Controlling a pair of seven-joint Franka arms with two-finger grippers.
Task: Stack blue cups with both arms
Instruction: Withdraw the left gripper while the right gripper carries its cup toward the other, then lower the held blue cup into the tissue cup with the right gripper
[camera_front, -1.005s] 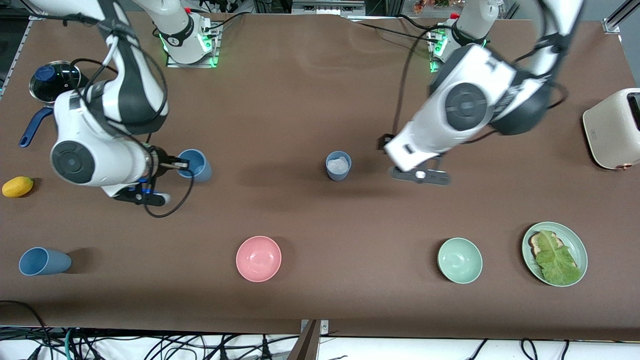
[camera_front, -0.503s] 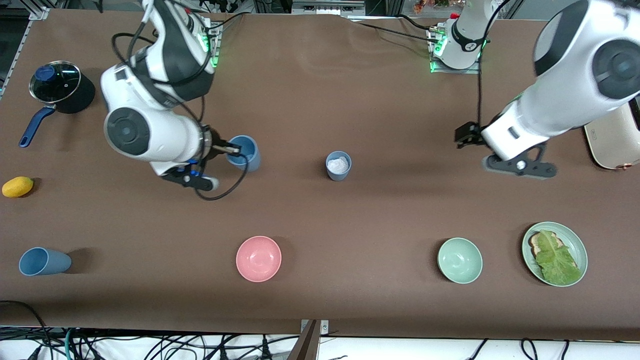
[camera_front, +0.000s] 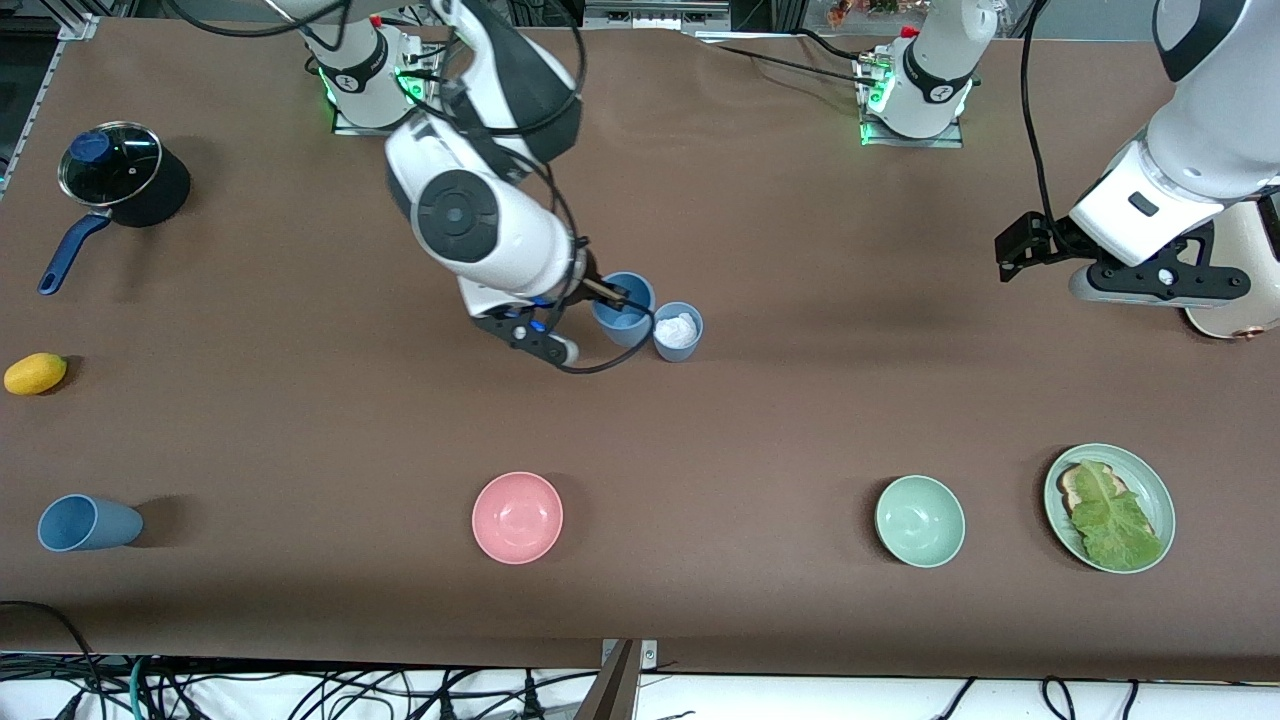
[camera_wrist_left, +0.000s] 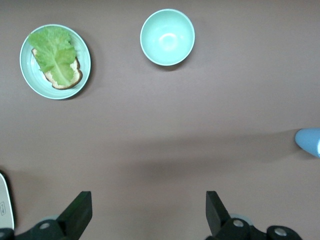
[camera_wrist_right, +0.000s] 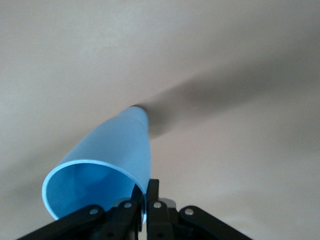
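Note:
My right gripper (camera_front: 618, 294) is shut on the rim of a bright blue cup (camera_front: 622, 310) and holds it up in the air, right beside the grey-blue cup (camera_front: 677, 332) that stands mid-table with a white patch inside. In the right wrist view the held cup (camera_wrist_right: 107, 160) is at the lower left, its wall pinched between my fingers (camera_wrist_right: 156, 200). A third blue cup (camera_front: 85, 523) lies on its side near the front edge at the right arm's end. My left gripper (camera_front: 1012, 250) is open and empty, up over the table by the toaster; its wrist view (camera_wrist_left: 145, 212) shows bare table between the fingers.
A pink bowl (camera_front: 517, 517), a pale green bowl (camera_front: 919, 521) and a green plate (camera_front: 1156, 500) with toast and lettuce lie near the front edge. A lidded pot (camera_front: 110, 165) and a lemon (camera_front: 35, 373) are at the right arm's end. A cream toaster (camera_front: 1245, 270) is at the left arm's end.
My right arm has carried the bright blue cup from the right arm's end across to beside the grey-blue cup. My left arm has swung away toward the toaster.

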